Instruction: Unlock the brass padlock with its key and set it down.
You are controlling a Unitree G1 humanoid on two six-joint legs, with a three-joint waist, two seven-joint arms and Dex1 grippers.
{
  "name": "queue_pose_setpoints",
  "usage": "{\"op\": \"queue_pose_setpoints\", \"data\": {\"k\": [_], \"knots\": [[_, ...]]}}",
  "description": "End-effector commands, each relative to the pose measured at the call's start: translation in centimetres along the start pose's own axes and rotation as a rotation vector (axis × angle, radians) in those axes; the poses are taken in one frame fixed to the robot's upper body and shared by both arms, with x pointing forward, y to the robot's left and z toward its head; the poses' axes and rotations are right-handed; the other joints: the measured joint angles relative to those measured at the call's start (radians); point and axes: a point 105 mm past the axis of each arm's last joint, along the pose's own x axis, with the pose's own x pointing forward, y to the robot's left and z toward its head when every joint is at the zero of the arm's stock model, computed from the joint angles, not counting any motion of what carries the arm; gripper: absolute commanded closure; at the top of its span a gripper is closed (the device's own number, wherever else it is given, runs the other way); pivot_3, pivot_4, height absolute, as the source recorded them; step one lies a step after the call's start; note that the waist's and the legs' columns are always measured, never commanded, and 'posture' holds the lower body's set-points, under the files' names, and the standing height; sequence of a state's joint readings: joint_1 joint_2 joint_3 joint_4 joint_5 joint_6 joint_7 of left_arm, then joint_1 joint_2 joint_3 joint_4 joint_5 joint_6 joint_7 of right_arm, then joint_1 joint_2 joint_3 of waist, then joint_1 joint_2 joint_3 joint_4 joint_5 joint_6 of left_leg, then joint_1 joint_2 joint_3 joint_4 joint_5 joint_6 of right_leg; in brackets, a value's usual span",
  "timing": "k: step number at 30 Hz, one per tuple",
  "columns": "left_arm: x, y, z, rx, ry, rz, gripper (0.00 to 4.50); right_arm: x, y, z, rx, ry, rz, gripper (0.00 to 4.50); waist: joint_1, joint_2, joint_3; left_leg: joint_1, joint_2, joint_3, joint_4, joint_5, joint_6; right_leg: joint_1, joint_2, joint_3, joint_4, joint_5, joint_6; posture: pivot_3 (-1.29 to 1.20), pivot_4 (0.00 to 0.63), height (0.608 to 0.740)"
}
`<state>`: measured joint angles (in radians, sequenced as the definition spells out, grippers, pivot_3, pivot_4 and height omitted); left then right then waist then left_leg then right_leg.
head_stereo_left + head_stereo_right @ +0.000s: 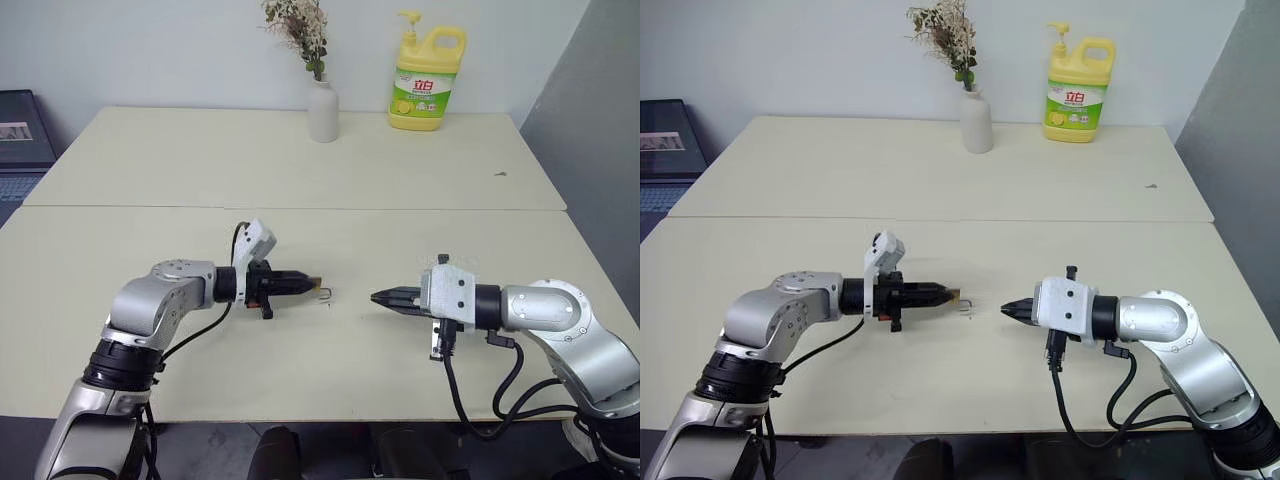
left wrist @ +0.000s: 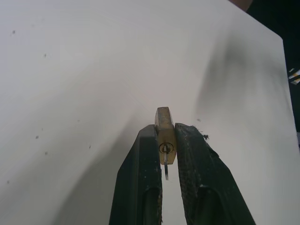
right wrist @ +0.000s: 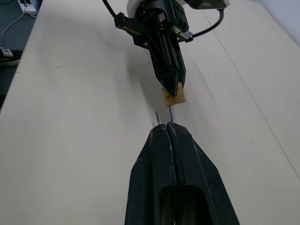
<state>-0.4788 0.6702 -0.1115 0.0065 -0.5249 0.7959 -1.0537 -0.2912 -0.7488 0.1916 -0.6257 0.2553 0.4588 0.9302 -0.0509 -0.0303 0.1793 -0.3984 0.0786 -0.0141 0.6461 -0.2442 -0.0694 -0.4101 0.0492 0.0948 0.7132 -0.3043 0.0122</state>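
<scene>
Pinching the brass padlock (image 2: 165, 136) by its flat sides (small, rigid, slippery), the left gripper (image 1: 300, 283) is holding it above the table's (image 1: 300, 160) middle; the right gripper (image 1: 385, 297) is pressed together, empty.

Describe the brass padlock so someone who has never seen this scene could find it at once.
On the near half of the pale table, two grippers point at each other. The brass padlock is the tiny golden block pinched in the left gripper, its thin silvery shackle sticking out toward the shut right gripper. Nothing else there is golden.

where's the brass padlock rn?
The brass padlock is pinched in the left end effector, above the near table around its middle, with its shackle pointing toward the shut right end effector facing it.
</scene>
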Motion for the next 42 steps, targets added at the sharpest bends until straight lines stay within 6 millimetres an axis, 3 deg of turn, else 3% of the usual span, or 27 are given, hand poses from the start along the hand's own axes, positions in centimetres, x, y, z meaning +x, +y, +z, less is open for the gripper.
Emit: {"op": "queue_pose_setpoints", "data": {"k": [1,11,12,19,25,30,31,34,36,42], "knots": [[-0.1,0.0,0.5,0.013,-0.032,0.006,4.35,-0.2,0.3,0.5,-0.012,0.005,0.026,4.50,0.000,0.000,0.000,0.000,0.000,0.000,0.000,0.000,0.000,0.000,0.000,0.000,0.000,0.000,0.000,0.00,0.150,0.740],[-0.1,0.6,-0.4,-0.023,-0.011,0.025,4.35,-0.1,0.2,0.6,-0.014,0.006,0.028,4.50,0.000,0.000,0.000,0.000,0.000,0.000,0.000,0.000,0.000,0.000,0.000,0.000,0.000,0.000,0.000,0.00,0.150,0.740],[-0.1,0.7,-0.4,-0.027,-0.010,0.026,3.60,-0.1,0.2,0.6,-0.015,0.005,0.029,4.50,0.000,0.000,0.000,0.000,0.000,0.000,0.000,0.000,0.000,0.000,0.000,0.000,0.000,0.000,0.000,0.00,0.150,0.740],[-0.6,1.4,-0.1,-0.009,-0.012,0.052,1.50,-0.2,0.4,0.7,-0.023,0.007,0.037,4.50,0.000,0.000,0.000,0.000,0.000,0.000,0.000,0.000,0.000,0.000,0.000,0.000,0.000,0.000,0.000,0.00,0.150,0.740],[-1.8,2.3,1.0,0.056,-0.040,0.096,1.50,-0.2,0.5,0.5,-0.022,0.016,0.050,4.50,-0.002,0.000,0.000,0.000,0.000,0.000,0.000,0.000,0.000,0.000,0.000,0.000,0.000,0.000,0.000,0.00,0.150,0.740],[-3.9,1.3,3.0,0.131,-0.112,0.080,1.50,-0.3,0.7,0.2,-0.009,0.022,0.049,4.50,-0.003,0.000,0.000,0.000,0.000,0.000,0.000,0.000,0.000,0.000,0.000,0.000,0.000,0.000,0.000,0.00,0.150,0.740],[-4.6,1.3,3.0,0.187,-0.091,0.110,1.33,-0.3,0.6,0.1,-0.002,0.021,0.045,4.50,-0.004,0.000,0.000,0.000,0.000,0.000,0.000,0.000,0.000,0.000,0.000,0.000,0.000,0.000,0.000,0.00,0.150,0.740],[-6.6,1.2,2.4,0.338,0.000,0.168,0.66,-0.3,0.5,0.0,0.026,0.015,0.036,3.92,-0.008,0.000,0.000,0.000,0.000,0.000,-0.001,0.000,0.000,0.000,0.000,0.000,-0.001,0.000,0.000,0.00,0.150,0.740],[-7.6,0.9,2.0,0.411,0.045,0.184,0.02,-0.3,0.4,-0.1,0.042,0.016,0.040,3.26,-0.008,0.000,0.000,0.001,0.001,0.000,-0.001,0.000,0.000,0.000,0.000,0.000,-0.001,0.000,0.000,0.00,0.150,0.740],[-9.3,-0.4,1.3,0.472,0.048,0.220,0.00,-0.5,0.0,-0.4,0.105,0.030,0.064,1.10,-0.005,0.000,0.000,0.000,0.001,0.002,-0.001,0.000,0.000,-0.001,-0.001,0.000,-0.001,0.000,0.000,0.00,0.150,0.740]]}}
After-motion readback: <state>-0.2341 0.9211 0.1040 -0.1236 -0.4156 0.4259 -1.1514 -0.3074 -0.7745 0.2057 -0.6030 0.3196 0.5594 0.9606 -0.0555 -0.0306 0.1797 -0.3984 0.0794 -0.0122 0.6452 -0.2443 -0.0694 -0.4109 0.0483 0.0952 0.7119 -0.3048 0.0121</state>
